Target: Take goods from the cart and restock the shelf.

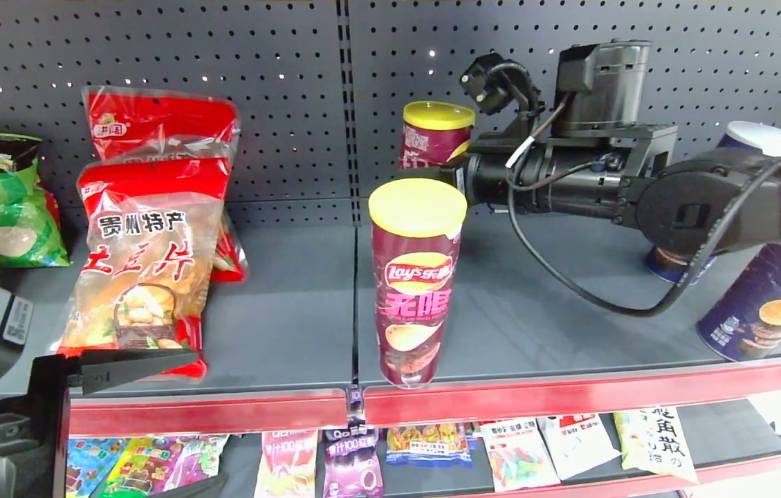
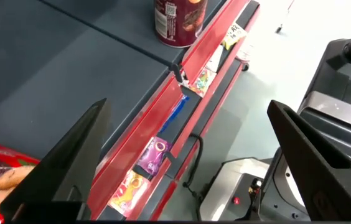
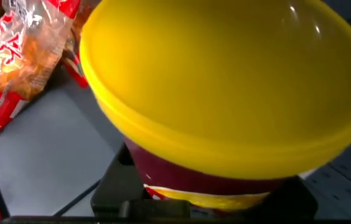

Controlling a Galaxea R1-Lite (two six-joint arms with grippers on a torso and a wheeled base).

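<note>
The right gripper [image 1: 456,164] clamps the yellow-lidded maroon cardboard chip can [image 1: 432,138] by its body; it is likely light, stiff, slick, dentable.

The right arm [image 1: 646,194] is lying outstretched leftward, with the right gripper [image 1: 451,166] clamping the rear chip can [image 1: 435,135]. The left gripper [image 2: 182,162] is hovering low at left, jaws gaping wide.

We see red snack bags [image 1: 148,228] just behind the left gripper's fingers [image 1: 127,361] and green bags [image 1: 10,207] farther left. A yellow-lidded can [image 1: 414,277] stands upright to their right, with two dark blue cans [image 1: 764,304] beyond and small sachets [image 1: 521,449] on the tier below.
</note>
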